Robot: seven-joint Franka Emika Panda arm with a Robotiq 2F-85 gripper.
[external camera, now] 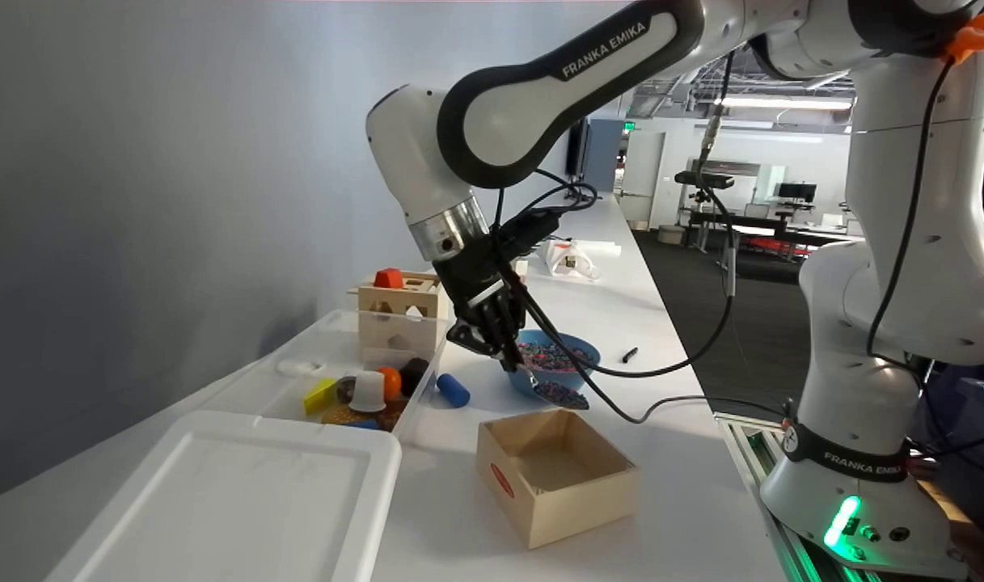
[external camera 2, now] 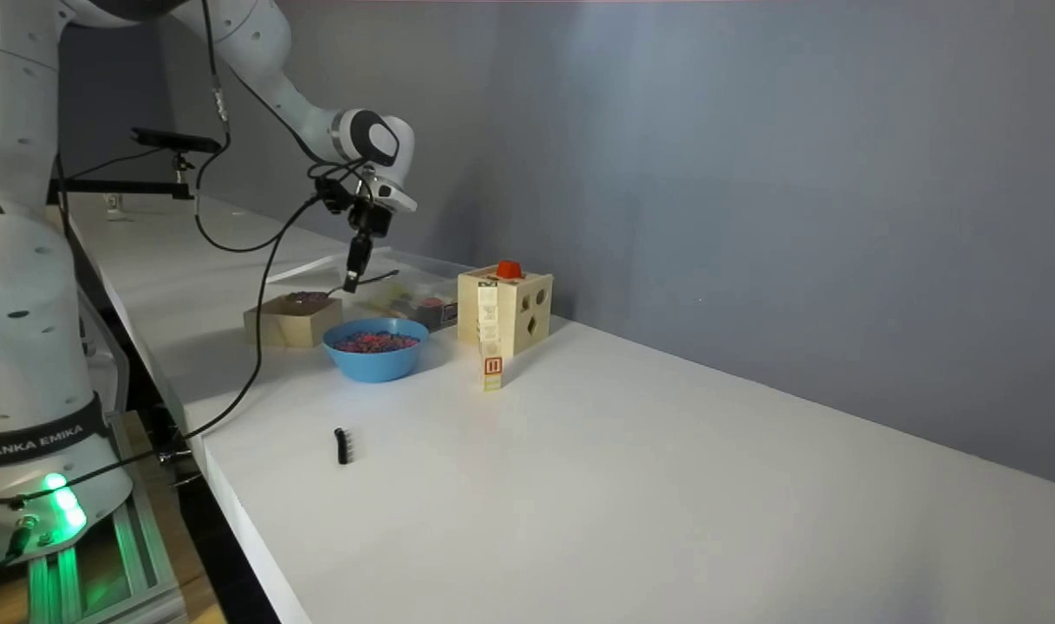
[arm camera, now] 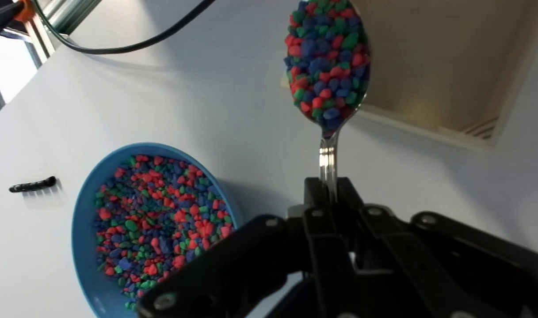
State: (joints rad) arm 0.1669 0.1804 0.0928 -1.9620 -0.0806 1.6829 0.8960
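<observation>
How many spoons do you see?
1. It's the metal spoon, held in the gripper and heaped with red, blue and green gravel. Others might be hidden in the clear plastic bin.

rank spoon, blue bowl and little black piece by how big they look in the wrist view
1. Blue bowl, though partly cut off
2. Spoon, perhaps enlarged by nearness to the camera
3. Little black piece

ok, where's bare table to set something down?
Widest: table bordered by the small black piece, upright column and grey wall. Narrower: between white lid and wooden box. Crowded: around the blue bowl, that box and the clear bin, where the jaws hold the loaded spoon.
</observation>
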